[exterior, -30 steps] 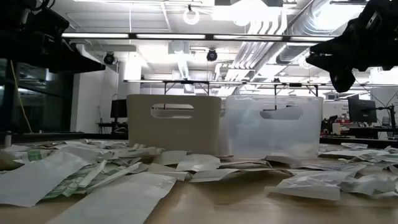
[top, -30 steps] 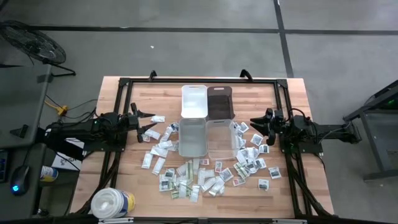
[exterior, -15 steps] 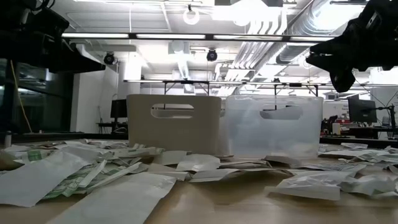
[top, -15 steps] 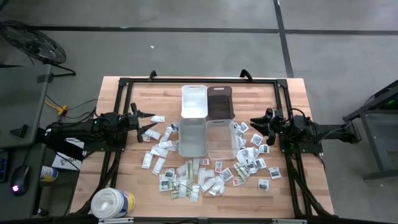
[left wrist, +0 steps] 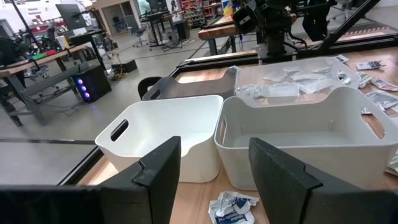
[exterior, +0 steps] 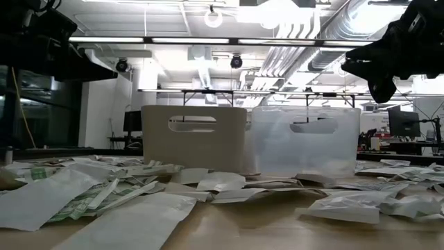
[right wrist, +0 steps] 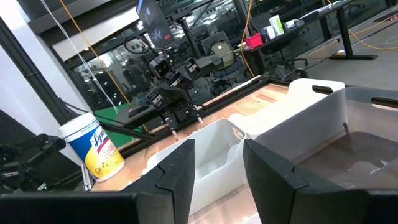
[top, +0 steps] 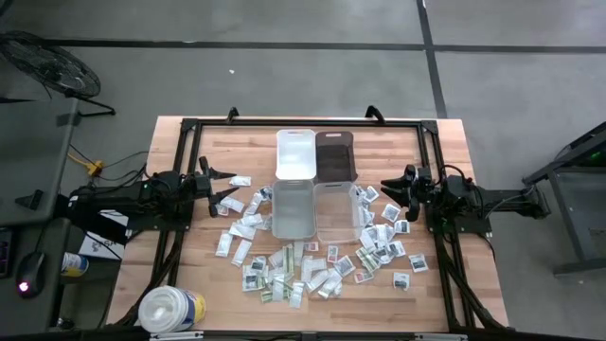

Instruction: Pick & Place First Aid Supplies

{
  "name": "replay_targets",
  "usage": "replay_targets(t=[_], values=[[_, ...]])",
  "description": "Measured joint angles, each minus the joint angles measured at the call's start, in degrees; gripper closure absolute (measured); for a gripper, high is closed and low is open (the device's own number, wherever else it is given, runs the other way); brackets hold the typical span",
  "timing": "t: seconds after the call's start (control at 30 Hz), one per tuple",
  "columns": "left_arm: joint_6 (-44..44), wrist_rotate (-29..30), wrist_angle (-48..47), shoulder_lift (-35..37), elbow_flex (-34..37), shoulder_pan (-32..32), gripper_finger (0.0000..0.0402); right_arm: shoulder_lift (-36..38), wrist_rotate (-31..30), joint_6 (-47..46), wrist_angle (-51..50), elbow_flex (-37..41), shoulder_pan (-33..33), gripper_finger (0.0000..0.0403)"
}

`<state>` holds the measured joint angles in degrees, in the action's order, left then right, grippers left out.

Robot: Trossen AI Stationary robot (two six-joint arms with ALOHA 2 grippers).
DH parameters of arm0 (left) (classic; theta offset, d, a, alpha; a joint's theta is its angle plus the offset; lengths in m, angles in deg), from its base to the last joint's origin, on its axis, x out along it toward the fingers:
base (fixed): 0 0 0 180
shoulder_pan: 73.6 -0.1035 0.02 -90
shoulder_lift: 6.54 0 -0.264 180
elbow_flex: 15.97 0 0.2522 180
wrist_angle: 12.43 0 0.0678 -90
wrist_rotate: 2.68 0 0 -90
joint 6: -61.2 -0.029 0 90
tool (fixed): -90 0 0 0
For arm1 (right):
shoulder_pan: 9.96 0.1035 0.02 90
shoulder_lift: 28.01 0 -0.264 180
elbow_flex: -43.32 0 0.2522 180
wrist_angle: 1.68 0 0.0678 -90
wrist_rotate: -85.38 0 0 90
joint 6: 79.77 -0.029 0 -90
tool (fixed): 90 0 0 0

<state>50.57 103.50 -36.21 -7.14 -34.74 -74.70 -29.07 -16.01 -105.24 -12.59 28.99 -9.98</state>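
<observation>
Small flat white paper packets (top: 312, 270) are lying scattered over the wooden desk (top: 431, 294), lower centre. Left gripper (top: 224, 188) and right gripper (top: 388, 188) are hovering mid-frame, fingers released, empty.

- Four bins (top: 313, 186) stand clustered at the middle of the tabletop (top: 256, 131), blocking any straight pass between the left edge and the right edge there.
- Packets (top: 294, 275) lie thick from the bins toward the front edge, and on both flanks of the bins.
- A round tub (top: 171, 309) fills the front left corner.
- Bare wood shows along the back edge, either side of the bins, and at the front right corner.
- The left hand (top: 225, 187) and right hand (top: 389, 188), fingers parted, hang above the tabletop near its side edges.
</observation>
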Motion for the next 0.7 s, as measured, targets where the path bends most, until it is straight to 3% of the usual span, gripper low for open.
replay_targets(t=[0.53, 0.7], values=[[0.0, -0.3, 0.0, 0.0, 0.0, 0.0, 0.0213, 0.0, -0.7, -0.2, 0.0, 0.0, 0.0, 0.0272], [0.0, -0.2, 0.0, 0.0, 0.0, 0.0, 0.0213, 0.0, -1.1, -6.2, 0.0, 0.0, 0.0, 0.0272]])
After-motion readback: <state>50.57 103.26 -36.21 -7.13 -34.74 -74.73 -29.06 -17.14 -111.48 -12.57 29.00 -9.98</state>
